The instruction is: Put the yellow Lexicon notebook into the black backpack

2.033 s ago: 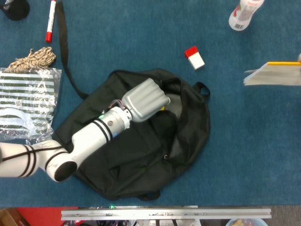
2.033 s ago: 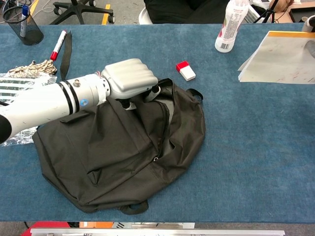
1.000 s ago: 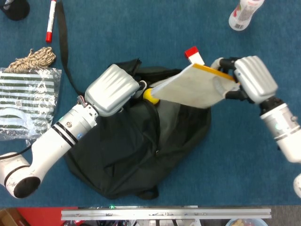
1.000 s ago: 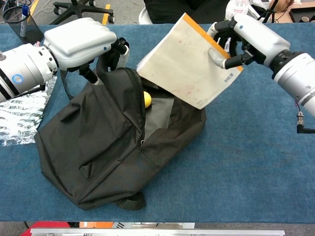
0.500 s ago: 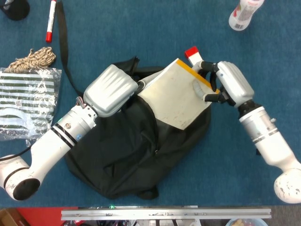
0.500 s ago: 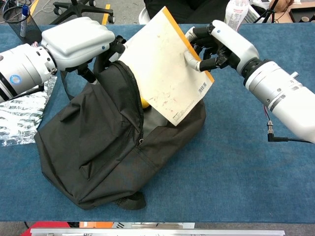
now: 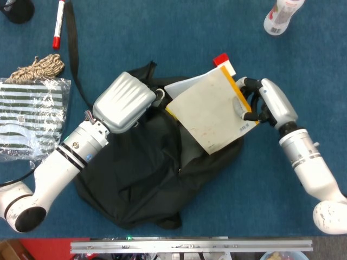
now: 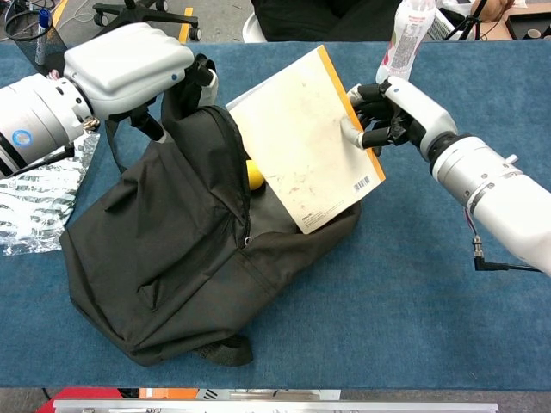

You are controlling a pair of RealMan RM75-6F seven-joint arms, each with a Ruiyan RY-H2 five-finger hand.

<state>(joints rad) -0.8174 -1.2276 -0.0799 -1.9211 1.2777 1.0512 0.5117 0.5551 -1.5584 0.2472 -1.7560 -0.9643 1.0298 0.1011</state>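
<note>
Currently the right hand (image 8: pixel 398 112) pinches the yellow-spined edge of the notebook (image 8: pixel 308 153), thumb on the pale cover, other fingers curled behind; its forearm comes in from the lower right. Notebook is tilted, lower corner dipping into the open mouth of the black backpack (image 8: pixel 172 258), most of it above the rim, barcode corner over the bag's right edge. Left hand (image 8: pixel 129 58) grips the backpack's top flap and holds it raised, knuckles up, arm reaching in from the left. Small yellow object (image 8: pixel 255 175) sits inside the opening beside the notebook. Elsewhere on the blue desk (image 8: pixel 430 310): red-and-white box (image 7: pixel 222 61) just behind the notebook, white bottle (image 7: pixel 281 15) far right, red marker (image 7: pixel 58 23), rope bundle (image 7: pixel 39 67), striped plastic bag (image 7: pixel 30 116) at left.
</note>
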